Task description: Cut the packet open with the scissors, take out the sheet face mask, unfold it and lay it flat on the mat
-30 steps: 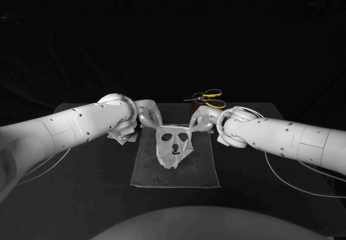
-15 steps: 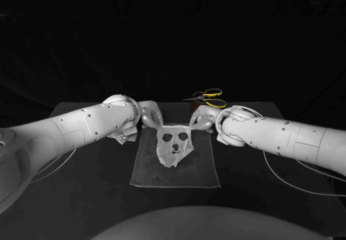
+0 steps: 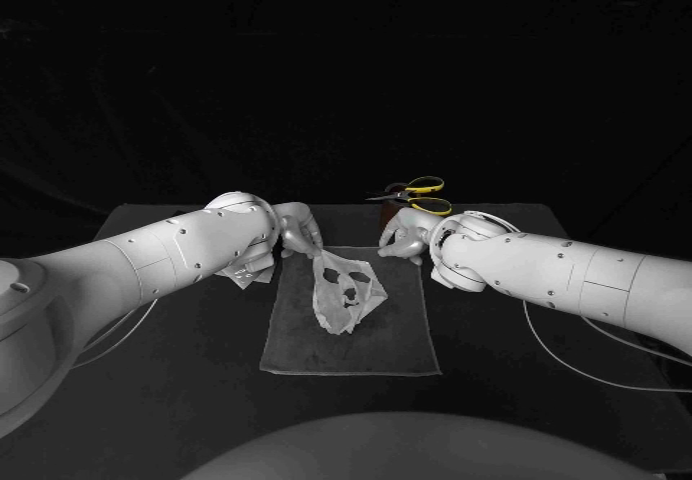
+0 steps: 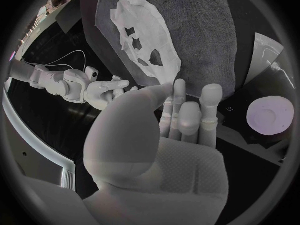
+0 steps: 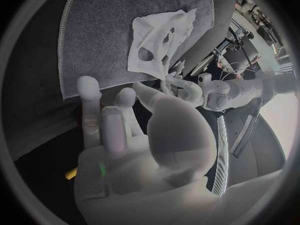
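Note:
The white sheet face mask (image 3: 348, 291) hangs partly unfolded over the far half of the grey mat (image 3: 361, 348), its lower end touching the mat. My left hand (image 3: 299, 232) pinches the mask's top left corner between thumb and fingers (image 4: 176, 92). My right hand (image 3: 405, 238) hovers just right of the mask with its fingers (image 5: 89, 105) spread and nothing in them. The mask (image 4: 145, 32) shows its eye and mouth holes over the mat (image 4: 206, 30). From the right wrist I see the mask (image 5: 159, 40) held up by my left hand (image 5: 178, 85).
Yellow-handled scissors (image 3: 417, 197) lie at the table's far side behind my right hand. The cut packet (image 3: 251, 272) lies beside the mat's left edge, under my left arm. Bare black table surrounds the mat on the near side.
The mask was stretched between both hands; now its right top corner has come free of my right hand and the sheet sags toward the left hand.

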